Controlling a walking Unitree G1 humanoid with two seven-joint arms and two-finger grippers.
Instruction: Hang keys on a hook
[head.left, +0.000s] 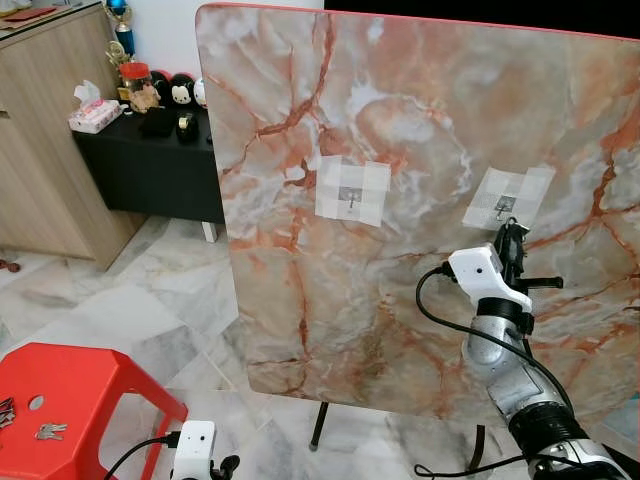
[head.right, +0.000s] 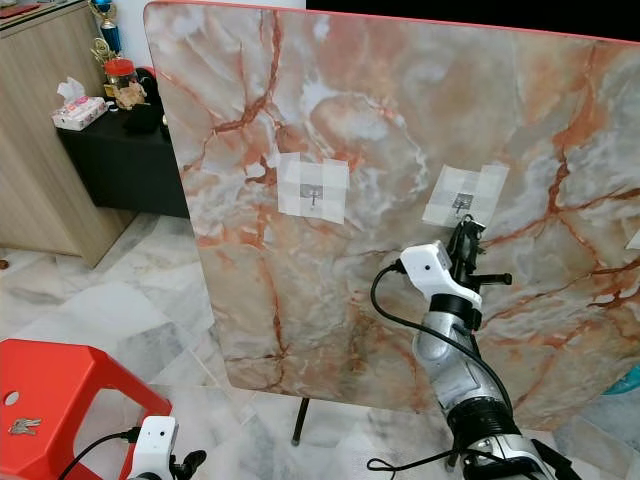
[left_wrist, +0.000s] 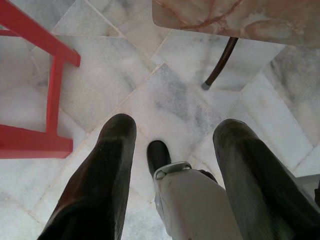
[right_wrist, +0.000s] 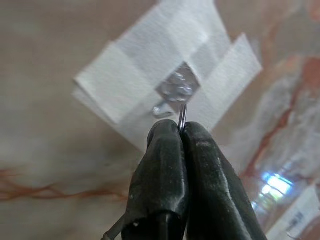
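While the left gripper (left_wrist: 170, 165) hangs idle and open low over the floor (left_wrist: 175, 95), beside the red stool (head.left: 70, 400) where other keys (head.left: 48, 432) lie, the work is all on the right. Raised on its silver arm, the right gripper (right_wrist: 181, 131) is closed tight, both fingers (right_wrist: 165, 165) pressed together on a thin ring (right_wrist: 182, 116) whose edge pokes up from between the tips; the keys themselves are not visible past the fingers. That ring sits just beside the small metal hook (right_wrist: 162, 110), close enough to seem touching, though I cannot tell whether it has passed over the tip. The hook is fixed by crossed white tape (right_wrist: 150, 70) to an upright marble board (head.left: 420, 150), which also carries a second taped hook (head.left: 352, 193) well apart to the left. The main risk, as I judge it, is letting go too soon: if the ring is only alongside the hook and not over it, opening the fingers would drop the keys to the floor. The ring is held edge-on and shows very little, so a slight misalignment could make it slide past the tip. Pushing harder brings its own trouble, since only tape holds the hook, and pressure might peel it loose or rock the board on its thin leg (left_wrist: 220, 62). Beyond the board, a dark shelf (head.left: 150, 150) of small items stands clear of all this.
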